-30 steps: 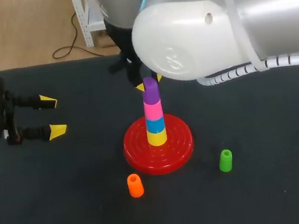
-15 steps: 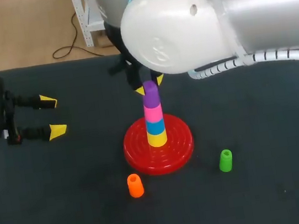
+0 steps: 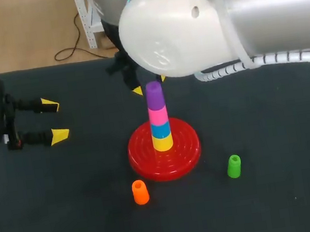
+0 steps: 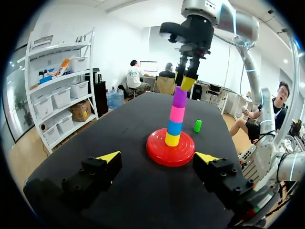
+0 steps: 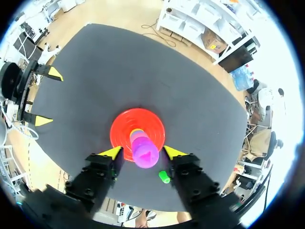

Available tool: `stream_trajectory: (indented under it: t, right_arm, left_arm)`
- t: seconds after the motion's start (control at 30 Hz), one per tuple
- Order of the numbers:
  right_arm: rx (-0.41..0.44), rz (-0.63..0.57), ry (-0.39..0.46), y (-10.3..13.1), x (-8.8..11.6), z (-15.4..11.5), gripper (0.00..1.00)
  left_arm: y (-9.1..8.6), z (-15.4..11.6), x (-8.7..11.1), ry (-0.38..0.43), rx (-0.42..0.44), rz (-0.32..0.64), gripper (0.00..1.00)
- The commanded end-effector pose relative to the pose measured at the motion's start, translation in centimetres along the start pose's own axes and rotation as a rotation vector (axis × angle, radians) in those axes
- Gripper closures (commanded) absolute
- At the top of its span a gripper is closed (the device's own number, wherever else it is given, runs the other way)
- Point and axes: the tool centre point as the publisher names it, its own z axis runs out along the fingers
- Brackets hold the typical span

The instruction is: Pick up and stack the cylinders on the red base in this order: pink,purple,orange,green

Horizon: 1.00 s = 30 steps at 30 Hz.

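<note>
**Right claw**: fingers about half open and still opening, holding nothing. It hangs directly over the stack. In the right wrist view the purple cylinder shows in the gap between the two fingers, clear of both. In the left wrist view the yellow tips sit just above the purple top; contact cannot be confirmed.

**Stack:** directly under the right claw. On the red base, bottom to top: yellow, blue, pink, purple. The stack stands upright.

**Loose cylinders:** green stands on the table near the base, below and just beside one finger of the right claw. Orange stands near the base on the opposite side of that claw.

**Left claw**: fingers wide apart, holding nothing. It is well apart from the stack, which lies ahead of it, in line with the gap between its fingers.
</note>
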Motion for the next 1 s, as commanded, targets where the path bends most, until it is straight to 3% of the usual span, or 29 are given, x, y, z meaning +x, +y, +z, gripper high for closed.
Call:
stream_trajectory:
  t: [0.03,0.2,0.33,0.67,0.83,1.0]
  right_arm:
    - [0.005,-0.02,-0.066,0.4,2.0,-2.4,0.0]
    - [-0.016,-0.068,-0.103,1.7,2.9,-4.7,0.0]
    - [-0.02,-0.13,-0.101,3.7,4.3,-4.4,0.0]
    - [-0.025,-0.274,0.011,8.6,7.8,1.7,0.0]
    - [-0.024,-0.294,0.084,9.6,8.3,5.1,0.0]
    - [-0.035,-0.317,0.103,10.3,8.6,7.1,0.0]
  left_arm:
    - [0.0,0.0,0.1,-0.003,-0.003,0.002,0.0]
    - [0.0,0.0,0.1,-0.003,-0.003,0.002,0.0]
    - [0.0,0.0,0.1,-0.003,-0.003,0.002,0.0]
    - [0.0,0.0,0.1,-0.003,-0.003,0.002,0.0]
    - [0.0,0.0,0.1,-0.003,-0.003,0.002,0.0]
    - [0.0,0.0,0.1,-0.003,-0.003,0.002,0.0]
